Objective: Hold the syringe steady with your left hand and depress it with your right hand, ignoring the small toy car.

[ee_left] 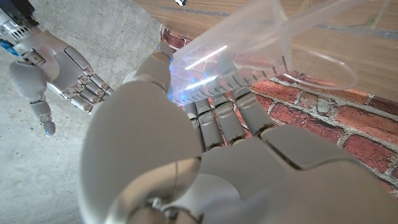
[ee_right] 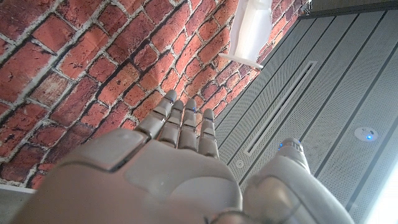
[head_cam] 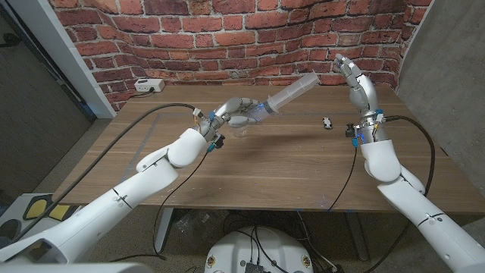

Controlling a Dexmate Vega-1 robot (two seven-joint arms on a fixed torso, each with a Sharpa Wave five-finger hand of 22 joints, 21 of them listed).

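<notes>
While left hand (head_cam: pixel 236 111) grips the syringe (head_cam: pixel 292 94), right hand (head_cam: pixel 355 80) hovers nearby, fingers spread.

A red brick wall (head_cam: pixel 227 34) runs behind the wooden surface (head_cam: pixel 273 163), its courses bowed by the lens. On the surface's far corner, beyond the left hand (head_cam: pixel 239 112) and toward the wall, lies a white power strip (head_cam: pixel 148 86). A grey concrete wall (head_cam: pixel 447 68) stands past the right hand (head_cam: pixel 355 80), on its outer side. Above that hand spreads a grey slatted ceiling (ee_right: pixel 323 106) with a small round fixture (ee_right: pixel 365 134) glowing blue. Grey floor (head_cam: pixel 91 152) lies beside the surface.
</notes>
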